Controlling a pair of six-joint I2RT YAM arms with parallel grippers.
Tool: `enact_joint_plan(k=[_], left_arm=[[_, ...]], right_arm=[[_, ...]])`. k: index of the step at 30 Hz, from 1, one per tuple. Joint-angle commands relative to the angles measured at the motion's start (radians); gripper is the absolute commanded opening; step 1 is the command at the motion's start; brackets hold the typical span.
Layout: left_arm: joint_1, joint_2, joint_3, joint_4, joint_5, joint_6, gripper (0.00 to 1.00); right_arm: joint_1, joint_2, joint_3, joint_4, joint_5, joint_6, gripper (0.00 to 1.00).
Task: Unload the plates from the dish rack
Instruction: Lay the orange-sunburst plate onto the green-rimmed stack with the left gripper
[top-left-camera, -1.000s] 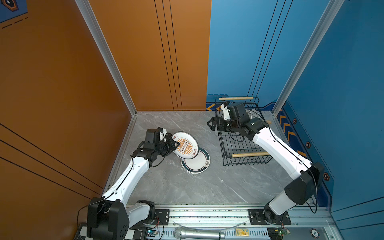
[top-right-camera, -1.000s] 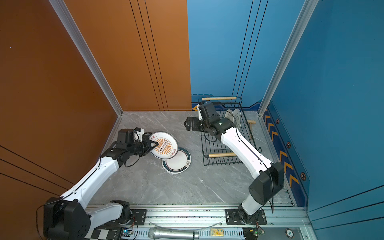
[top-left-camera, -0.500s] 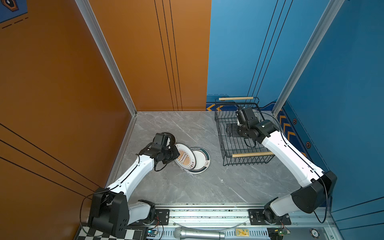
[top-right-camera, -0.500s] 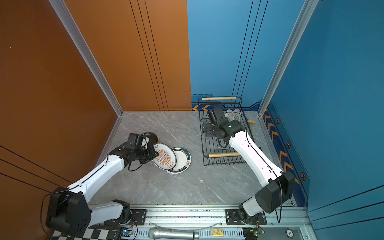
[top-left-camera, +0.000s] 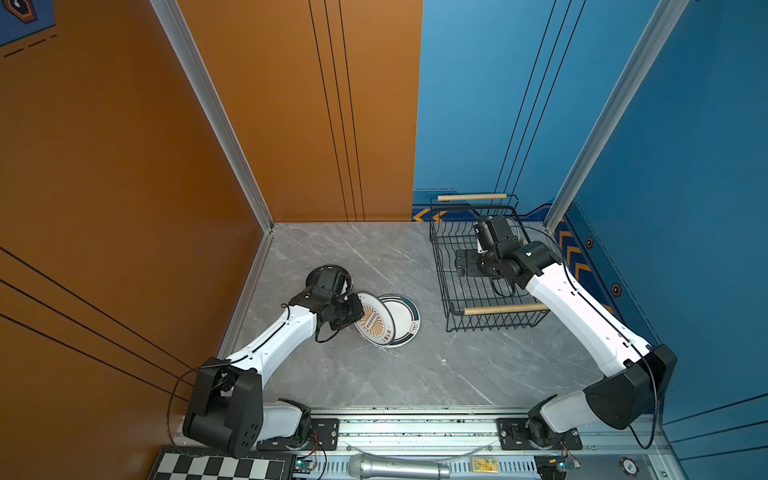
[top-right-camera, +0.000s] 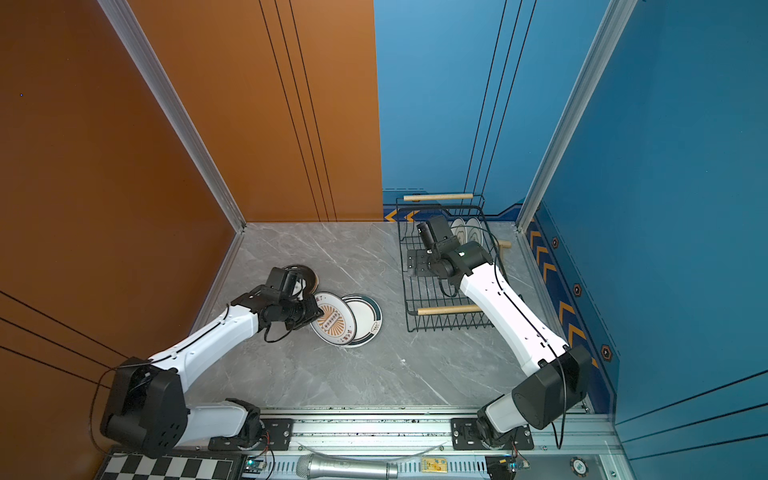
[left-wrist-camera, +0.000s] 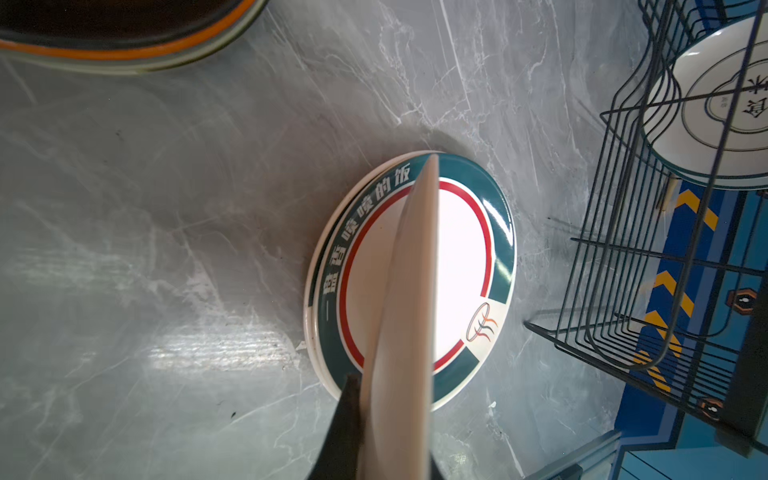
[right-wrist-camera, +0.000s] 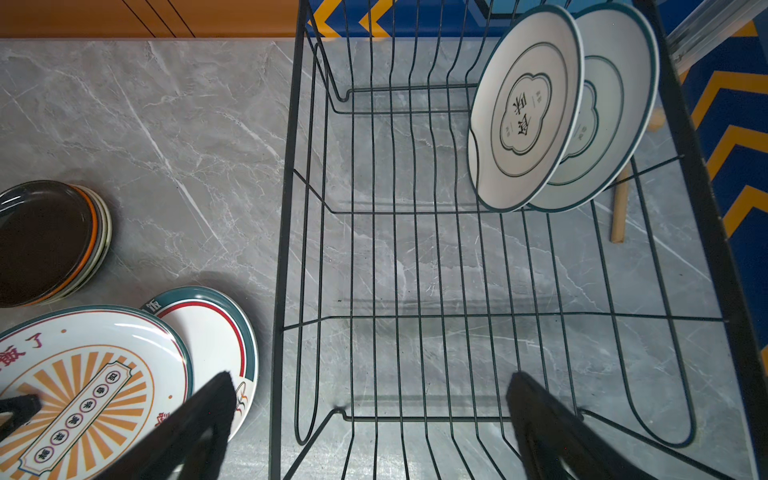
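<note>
My left gripper is shut on the rim of a white plate with an orange sunburst, holding it tilted over a teal-rimmed plate that lies on the table. In the left wrist view the held plate is edge-on above the teal and red ringed plate. Two white plates stand upright at the far end of the black wire dish rack. Above the rack's bare wires my right gripper hangs open, holding nothing.
A stack of smaller plates with a black one on top sits on the table behind the left wrist. The rack's wooden handles run along its near and far ends. Orange and blue walls enclose the table.
My left gripper has brought the sunburst plate down and nearer, over the teal-rimmed plate. My right arm has swung from the rack's far left corner to above its inside.
</note>
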Motion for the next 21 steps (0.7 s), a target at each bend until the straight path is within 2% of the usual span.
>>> enact_joint_plan(k=[1, 5, 10, 15, 21], left_arm=[[-0.016, 0.019, -0.011, 0.007, -0.011, 0.012, 0.05], [-0.033, 0.029, -0.018, 0.012, -0.025, 0.004, 0.11], [-0.046, 0.059, -0.018, 0.012, -0.034, 0.005, 0.13], [-0.059, 0.089, -0.017, 0.018, -0.042, -0.001, 0.21], [-0.067, 0.114, -0.018, 0.025, -0.054, -0.002, 0.24]], right_arm=[[-0.012, -0.025, -0.019, -0.025, 0.005, -0.011, 1.00], [-0.020, -0.031, -0.028, -0.025, -0.002, -0.012, 1.00], [-0.034, -0.043, -0.037, -0.024, -0.020, -0.012, 1.00], [-0.044, -0.058, -0.049, -0.024, -0.036, -0.012, 1.00], [-0.059, -0.079, -0.064, -0.021, -0.047, -0.012, 1.00]])
